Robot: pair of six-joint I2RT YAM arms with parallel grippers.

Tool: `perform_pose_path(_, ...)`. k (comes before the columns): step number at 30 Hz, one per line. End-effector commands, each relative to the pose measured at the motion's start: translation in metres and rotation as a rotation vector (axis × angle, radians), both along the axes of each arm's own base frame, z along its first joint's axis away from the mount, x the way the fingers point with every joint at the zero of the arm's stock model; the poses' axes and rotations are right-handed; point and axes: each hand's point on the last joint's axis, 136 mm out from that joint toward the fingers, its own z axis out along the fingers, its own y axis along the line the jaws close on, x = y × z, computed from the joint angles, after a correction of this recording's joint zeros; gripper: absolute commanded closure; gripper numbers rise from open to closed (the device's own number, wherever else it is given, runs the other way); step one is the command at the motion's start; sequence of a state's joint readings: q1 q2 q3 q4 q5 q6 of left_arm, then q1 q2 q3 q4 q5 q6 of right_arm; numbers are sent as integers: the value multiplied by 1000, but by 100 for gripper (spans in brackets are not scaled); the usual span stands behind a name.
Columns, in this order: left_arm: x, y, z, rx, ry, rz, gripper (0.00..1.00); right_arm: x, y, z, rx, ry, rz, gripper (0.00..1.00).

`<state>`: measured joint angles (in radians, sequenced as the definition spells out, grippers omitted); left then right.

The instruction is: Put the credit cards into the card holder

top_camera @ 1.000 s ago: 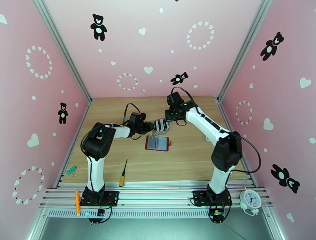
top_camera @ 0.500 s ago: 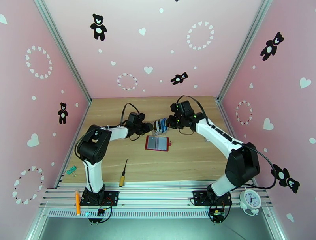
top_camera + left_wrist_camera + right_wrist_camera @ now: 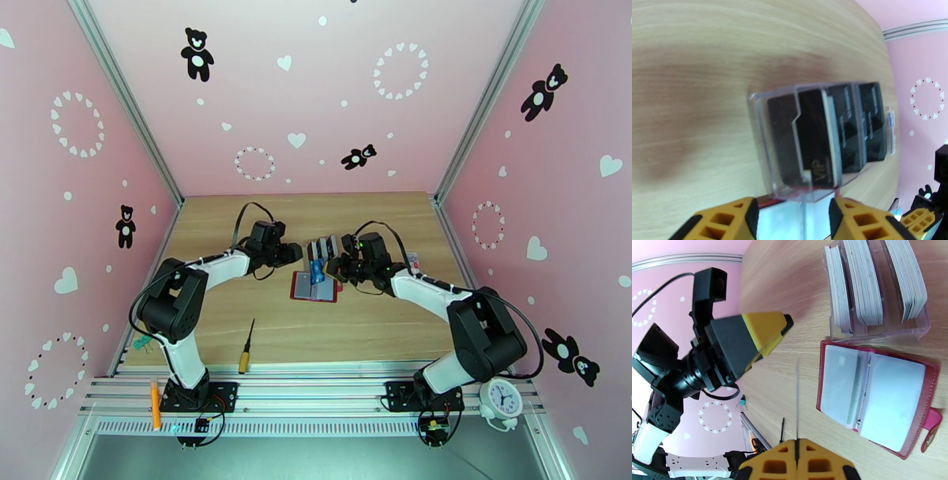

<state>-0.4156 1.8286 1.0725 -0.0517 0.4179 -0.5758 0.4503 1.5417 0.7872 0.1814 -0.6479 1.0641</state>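
The card holder [image 3: 304, 289] [image 3: 837, 382] is a dark red wallet lying open and flat on the wooden table, its clear sleeves facing up. Just above its far half hangs a blue credit card [image 3: 317, 273], with my right gripper [image 3: 325, 270] [image 3: 797, 455] shut on it. In the right wrist view that card [image 3: 797, 398] shows edge-on as a thin line left of the wallet. More cards, black and pale, stand in a clear slotted rack [image 3: 322, 248] [image 3: 817, 146] [image 3: 877, 287] behind the wallet. My left gripper [image 3: 297, 253] [image 3: 794, 221] [image 3: 762, 332] sits open at the rack's left end, holding nothing.
A yellow-handled screwdriver [image 3: 246, 347] lies near the front edge. A green clip [image 3: 142, 341] sits front left, an orange pen [image 3: 155, 404] on the rail, a white clock [image 3: 501, 399] front right. A small card-like item [image 3: 412, 259] lies just behind the right forearm.
My right arm has swung down and toward the front, carrying the blue card from the rack to just over the wallet. The left gripper's jaws have widened a little beside the rack.
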Motion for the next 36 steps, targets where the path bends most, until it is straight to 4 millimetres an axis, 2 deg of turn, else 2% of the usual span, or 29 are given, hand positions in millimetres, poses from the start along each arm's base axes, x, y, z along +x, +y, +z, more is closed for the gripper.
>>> perform_pose_path(1,-22,8,-12,65,32,-36,46,1,4,15,86,-72,5,100)
perform_pose_path(9,-51,5,-31,191,47,-125,47,-9,1,-22,89,-64,12,100)
perform_pose_path(16,-62,8,-39,234,51,-158,48,-12,-3,-45,64,-41,4,100)
perform_pose_path(22,-63,14,-40,268,54,-156,49,-11,-5,-64,51,-26,-5,100)
perform_pose_path(36,-66,0,-45,203,79,-193,50,-6,-12,-73,72,-16,-31,100)
